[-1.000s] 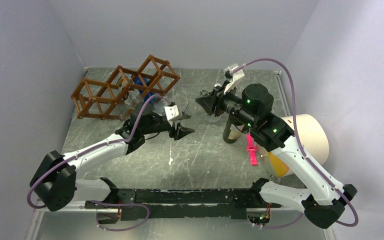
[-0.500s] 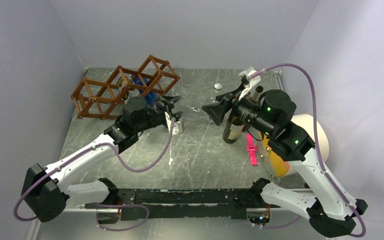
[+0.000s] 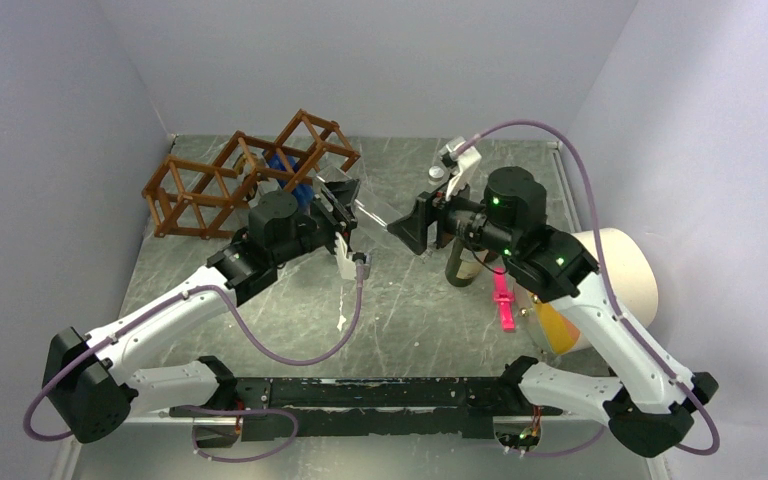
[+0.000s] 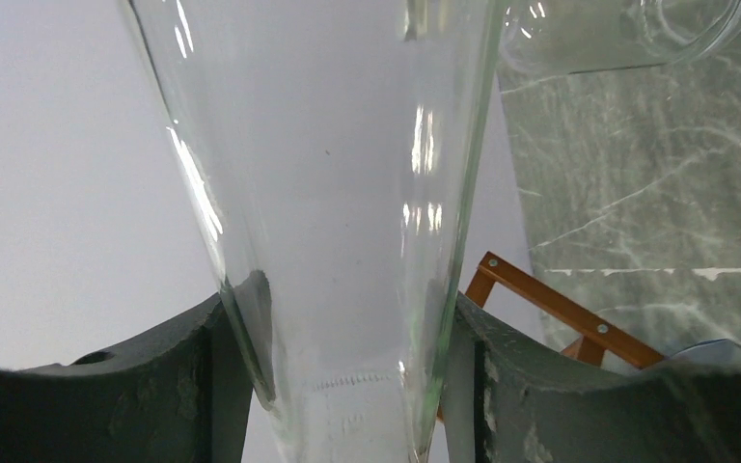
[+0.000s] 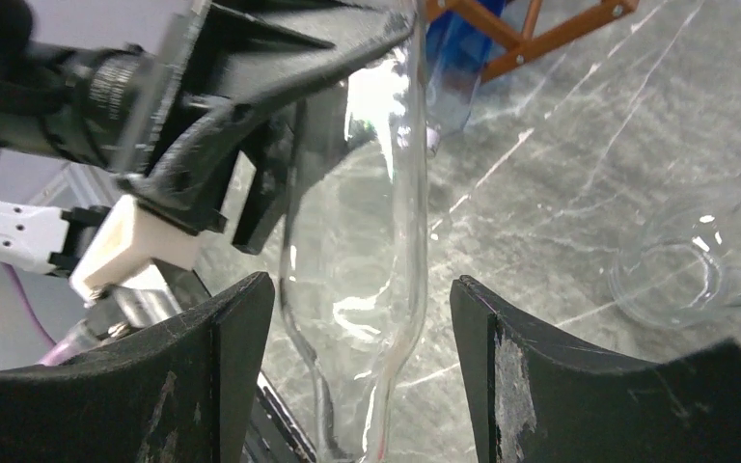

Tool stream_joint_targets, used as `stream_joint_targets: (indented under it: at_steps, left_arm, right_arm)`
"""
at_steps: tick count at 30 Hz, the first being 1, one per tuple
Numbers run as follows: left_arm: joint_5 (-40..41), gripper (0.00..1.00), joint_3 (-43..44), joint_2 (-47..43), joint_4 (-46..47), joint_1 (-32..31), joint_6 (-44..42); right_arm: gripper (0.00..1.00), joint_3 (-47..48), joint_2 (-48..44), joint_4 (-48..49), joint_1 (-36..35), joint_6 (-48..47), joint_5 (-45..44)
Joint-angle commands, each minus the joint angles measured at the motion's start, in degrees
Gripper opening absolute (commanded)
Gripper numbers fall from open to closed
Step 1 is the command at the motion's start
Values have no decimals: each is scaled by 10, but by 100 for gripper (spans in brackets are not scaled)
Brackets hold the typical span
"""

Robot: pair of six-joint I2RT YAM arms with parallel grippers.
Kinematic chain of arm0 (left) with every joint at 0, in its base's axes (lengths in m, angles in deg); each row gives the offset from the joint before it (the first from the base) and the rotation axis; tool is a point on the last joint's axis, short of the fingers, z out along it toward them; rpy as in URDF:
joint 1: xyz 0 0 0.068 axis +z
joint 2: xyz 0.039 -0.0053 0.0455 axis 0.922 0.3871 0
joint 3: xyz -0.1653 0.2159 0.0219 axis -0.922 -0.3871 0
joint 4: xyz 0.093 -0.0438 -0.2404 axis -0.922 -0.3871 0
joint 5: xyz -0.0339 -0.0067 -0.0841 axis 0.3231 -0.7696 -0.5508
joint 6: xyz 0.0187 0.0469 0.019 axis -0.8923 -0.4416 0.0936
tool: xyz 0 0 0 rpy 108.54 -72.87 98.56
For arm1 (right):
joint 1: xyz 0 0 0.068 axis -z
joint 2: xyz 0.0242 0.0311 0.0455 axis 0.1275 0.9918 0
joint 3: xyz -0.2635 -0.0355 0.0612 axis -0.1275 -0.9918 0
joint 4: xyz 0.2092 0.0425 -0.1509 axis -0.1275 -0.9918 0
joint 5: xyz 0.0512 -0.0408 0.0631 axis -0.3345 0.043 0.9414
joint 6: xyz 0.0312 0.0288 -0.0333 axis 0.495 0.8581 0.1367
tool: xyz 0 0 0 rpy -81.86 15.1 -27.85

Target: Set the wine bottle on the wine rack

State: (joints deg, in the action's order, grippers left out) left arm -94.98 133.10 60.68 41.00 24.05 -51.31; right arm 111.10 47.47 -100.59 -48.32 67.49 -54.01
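Observation:
My left gripper (image 3: 341, 207) is shut on a clear glass wine bottle (image 3: 372, 207) and holds it off the table, its pads pressing both sides of the glass (image 4: 347, 193). The bottle's narrowing end (image 5: 362, 289) lies between the fingers of my right gripper (image 3: 412, 222), which stands open with a gap on each side. In the wrist views the left gripper (image 4: 338, 333) and right gripper (image 5: 362, 313) both frame the bottle. The reddish-brown wine rack (image 3: 230, 185) stands at the back left, just behind the left gripper; one of its bars (image 4: 550, 304) shows close by.
A blue bottle (image 3: 285, 170) lies in the rack. A dark bottle (image 3: 463, 262) stands under my right arm, beside a pink clip (image 3: 503, 300). A cream cylinder (image 3: 625, 270) lies at the right wall. A clear glass bottle stands on the table.
My left gripper has carried the clear bottle up and back toward the rack. My right gripper opened wider, swung right, then came back left around the bottle's narrow end.

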Motion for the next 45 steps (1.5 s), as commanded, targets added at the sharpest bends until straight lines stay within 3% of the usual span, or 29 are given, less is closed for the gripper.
stream_joint_targets:
  at_steps: [1,19,21,24,27,29,32,33,34,40,45]
  left_arm:
    - [16,7,30,-16,35,-9,-68]
    - [45,7,62,7,-6,-36,-49]
    - [52,7,65,8,-10,-40,-37]
    - [52,9,62,5,-8,-41,-12]
    - [51,29,58,-1,-4,-41,18]
    - [48,56,46,-8,9,-41,33]
    - [46,75,23,-21,34,-41,52]
    - [48,94,17,-24,33,-41,59]
    - [51,100,13,-27,29,-41,67]
    - [49,100,-17,-58,30,-41,133]
    - [69,99,-21,-90,46,-39,296]
  right_arm:
    - [71,-16,17,8,-4,-8,-4]
    - [69,-32,86,19,-25,-9,-11]
    - [62,-38,85,27,-27,-4,-20]
    - [33,-45,74,34,-27,2,-47]
    - [3,-50,58,43,-27,5,-65]
    - [0,-50,48,46,-27,7,-78]
    - [0,-54,31,55,-27,14,-110]
    - [0,-55,24,58,-27,19,-123]
    - [0,-56,19,61,-27,23,-136]
    - [0,-57,4,71,-27,40,-198]
    - [0,-55,22,76,-27,40,-200]
